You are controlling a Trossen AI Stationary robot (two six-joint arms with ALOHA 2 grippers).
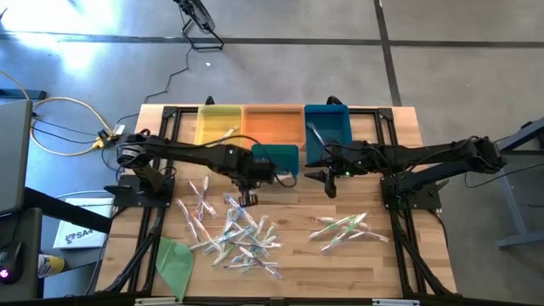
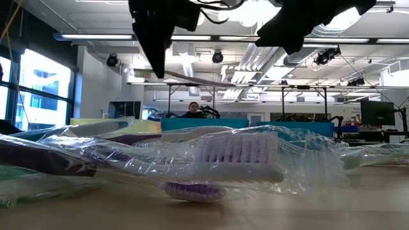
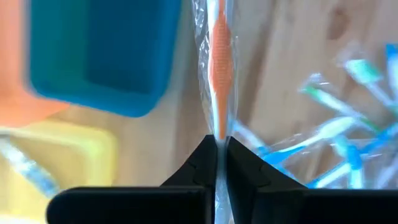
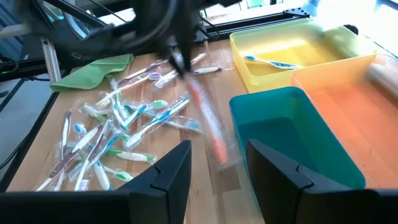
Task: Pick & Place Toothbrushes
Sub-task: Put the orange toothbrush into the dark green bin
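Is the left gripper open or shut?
Shut. The left gripper has its two fingers pressed together on a wrapped orange toothbrush, which is lifted above the table.

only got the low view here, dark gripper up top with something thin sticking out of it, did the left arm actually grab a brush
Observer: Yes. In its wrist view the left gripper is shut on a wrapped orange toothbrush.
Operator: is it off the table
Observer: Yes, the right wrist view shows it hanging clear of the wooden table, beside the teal bin.
Operator: and the right arm
Observer: The right gripper waits open and empty in front of the blue bin.
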